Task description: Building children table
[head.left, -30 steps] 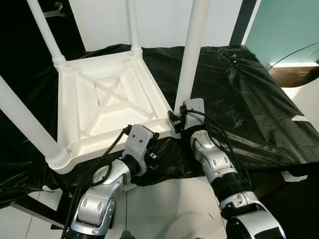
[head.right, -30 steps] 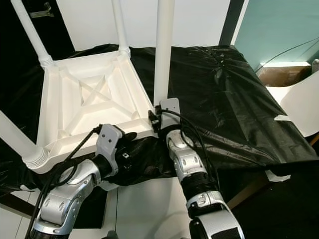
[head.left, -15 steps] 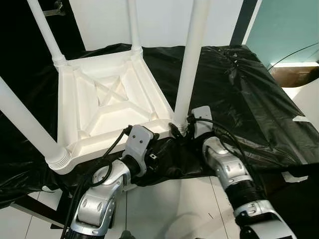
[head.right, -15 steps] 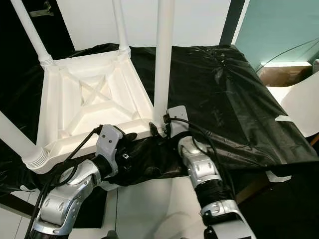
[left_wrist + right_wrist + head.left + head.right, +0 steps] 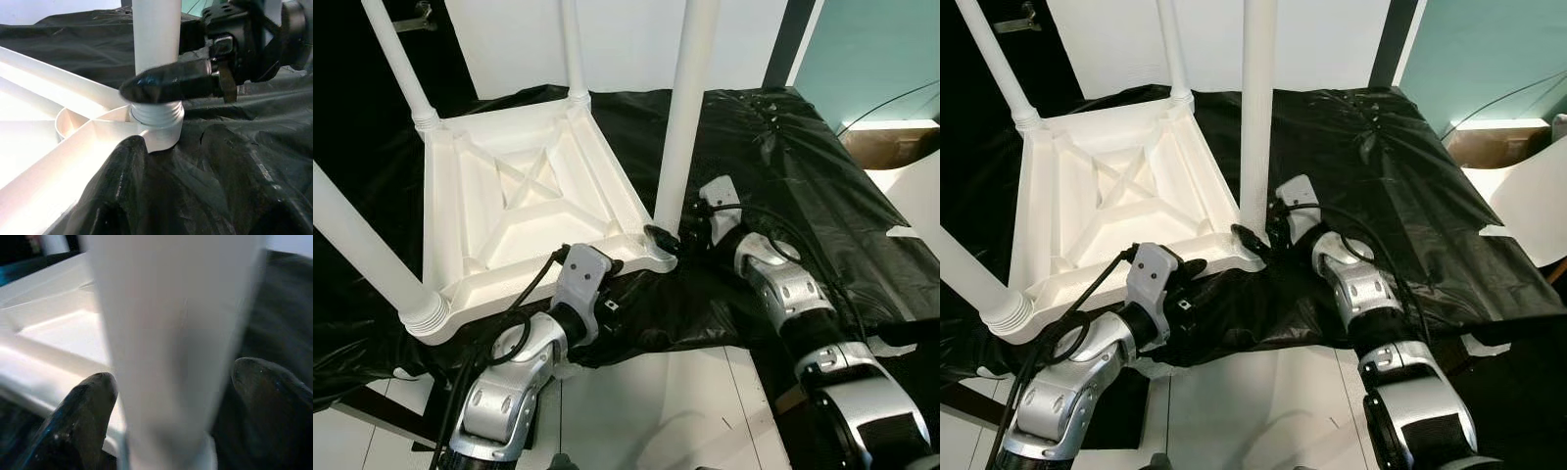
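Observation:
A white children's table [image 5: 509, 211] lies upside down on a black sheet [image 5: 783, 166], its legs pointing up. My right gripper [image 5: 671, 235] is at the base of the near right leg [image 5: 685, 108]. In the right wrist view its fingers [image 5: 88, 416] stand open on both sides of that leg [image 5: 166, 333]. In the left wrist view one of those fingers [image 5: 171, 81] lies across the leg just above its threaded collar [image 5: 156, 115]. My left gripper [image 5: 617, 269] is at the table top's front rim, one finger [image 5: 117, 186] lying on the white edge.
Three more white legs stand up at the far left [image 5: 396, 59], far middle [image 5: 573, 49] and near left [image 5: 362, 240]. The black sheet hangs over the work table's front edge above a white floor [image 5: 656, 411]. A brown box [image 5: 901, 147] sits at the right.
My right arm has swung out to the right around the leg's base, its wrist turning with it. The left arm and the table top have hardly moved.

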`<state>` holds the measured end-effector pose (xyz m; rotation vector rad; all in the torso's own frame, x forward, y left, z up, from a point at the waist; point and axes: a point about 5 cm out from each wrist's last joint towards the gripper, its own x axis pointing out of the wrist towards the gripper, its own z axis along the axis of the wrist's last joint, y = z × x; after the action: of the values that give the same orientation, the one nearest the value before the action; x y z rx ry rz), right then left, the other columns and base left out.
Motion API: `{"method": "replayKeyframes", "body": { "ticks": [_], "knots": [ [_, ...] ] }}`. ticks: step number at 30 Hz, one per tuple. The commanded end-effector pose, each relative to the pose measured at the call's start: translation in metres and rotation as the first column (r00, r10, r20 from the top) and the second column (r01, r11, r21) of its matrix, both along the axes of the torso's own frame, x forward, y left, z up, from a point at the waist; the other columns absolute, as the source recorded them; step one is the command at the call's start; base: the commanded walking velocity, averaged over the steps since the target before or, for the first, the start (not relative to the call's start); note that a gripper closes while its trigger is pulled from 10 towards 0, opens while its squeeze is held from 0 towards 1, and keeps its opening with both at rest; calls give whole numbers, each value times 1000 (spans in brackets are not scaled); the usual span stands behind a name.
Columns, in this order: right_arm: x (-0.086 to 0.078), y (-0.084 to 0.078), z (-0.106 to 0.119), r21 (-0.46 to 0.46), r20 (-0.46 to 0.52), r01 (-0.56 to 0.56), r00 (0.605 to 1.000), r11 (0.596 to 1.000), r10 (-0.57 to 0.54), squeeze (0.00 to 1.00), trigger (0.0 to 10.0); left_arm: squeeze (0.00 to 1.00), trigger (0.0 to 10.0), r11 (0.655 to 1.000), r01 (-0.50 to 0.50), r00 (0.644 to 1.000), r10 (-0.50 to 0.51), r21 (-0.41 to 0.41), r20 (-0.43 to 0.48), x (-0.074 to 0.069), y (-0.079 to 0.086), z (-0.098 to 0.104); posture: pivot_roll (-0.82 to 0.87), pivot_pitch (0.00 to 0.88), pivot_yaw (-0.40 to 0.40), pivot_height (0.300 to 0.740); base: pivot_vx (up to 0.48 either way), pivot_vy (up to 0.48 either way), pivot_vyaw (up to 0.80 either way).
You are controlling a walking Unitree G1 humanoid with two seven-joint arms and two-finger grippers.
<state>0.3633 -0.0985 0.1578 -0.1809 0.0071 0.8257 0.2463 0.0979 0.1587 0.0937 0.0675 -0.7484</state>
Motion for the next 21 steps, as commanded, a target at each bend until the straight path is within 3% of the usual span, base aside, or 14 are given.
{"method": "replayKeyframes", "body": {
  "ticks": [1, 5, 6, 7, 8, 14, 21],
  "knots": [
    [2, 5, -2, -56, -2, -71, 997, 996, 71, 0, 10000, 0, 10000, 1000, -18, 1000, 18, 12, -6, 2, 2, 0, 72, 25, -14, 740, 0, 0, 0],
    [2, 7, -5, -87, -18, -103, 995, 991, 102, 0, 10000, 0, 10000, 1000, -18, 1000, 18, 8, -4, 1, 1, 2, 83, 32, -15, 740, 0, 0, 0],
    [3, 6, -7, -105, -24, -116, 993, 988, 114, 0, 4824, 0, 10000, 1000, -21, 1000, 21, 13, -4, 1, 2, 1, 88, 22, -17, 740, 0, 0, 0],
    [3, 6, -7, -105, -24, -116, 993, 988, 114, 0, 4824, 0, 10000, 1000, -21, 1000, 21, 13, -4, 1, 2, 1, 88, 22, -17, 740, 0, 0, 0],
    [3, 6, -10, -122, -32, -126, 992, 985, 123, 0, 0, 0, 10000, 1000, -24, 1000, 24, 16, -4, 1, 3, 1, 93, 21, -20, 740, 0, 0, 0],
    [3, 2, -16, -135, -57, -116, 992, 984, 109, 0, 0, 0, 10000, 999, -35, 999, 35, 11, -5, -1, 4, 1, 98, 14, -25, 740, 0, 0, 0],
    [4, -4, -26, -150, -80, -28, 997, 988, 16, 0, 0, 0, 10000, 1000, -26, 1000, 26, 13, -8, -2, 1, -1, 95, 6, -32, 740, 0, 0, 0]
  ]
}}
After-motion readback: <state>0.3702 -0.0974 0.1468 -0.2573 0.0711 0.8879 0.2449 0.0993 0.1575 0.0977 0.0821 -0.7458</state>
